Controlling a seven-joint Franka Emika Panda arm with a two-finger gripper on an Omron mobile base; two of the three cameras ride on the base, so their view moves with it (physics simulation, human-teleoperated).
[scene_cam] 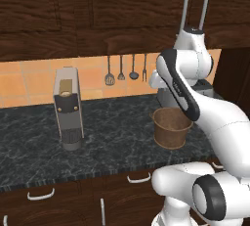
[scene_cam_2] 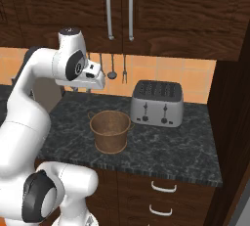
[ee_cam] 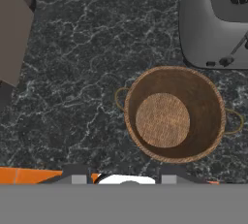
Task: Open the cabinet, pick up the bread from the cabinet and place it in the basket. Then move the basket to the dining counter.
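So basically nothing's ticked off yet as far as I can see: the cabinet is shut, both tall panelled doors closed flush, so the bread (presumably inside, can't see it) hasn't come out, and the basket is sitting empty on the black worktop, just left of the toaster. That leaves everything: door open, bread out and into the basket, then hauling the basket over to the dining counter. The hand view looks straight down into the basket and you can see its bare round woven bottom, nothing in it. Texture-wise it's a brown wicker bucket shape with a rolled rim and two tiny loop handles on the sides. The cabinet is dark brown wood with visible grain and two long curved silver bar handles side by side. The end effector hovers above the basket holding nothing; only the finger tips peek in at the bottom of the hand view and they look parted, partway at a guess. Further out: the worktop is glossy black stone with white veining, the toaster is brushed silver with rounded corners, there's a tall grey coffee machine, orange tiles on the wall and a few dark utensils hanging on it.
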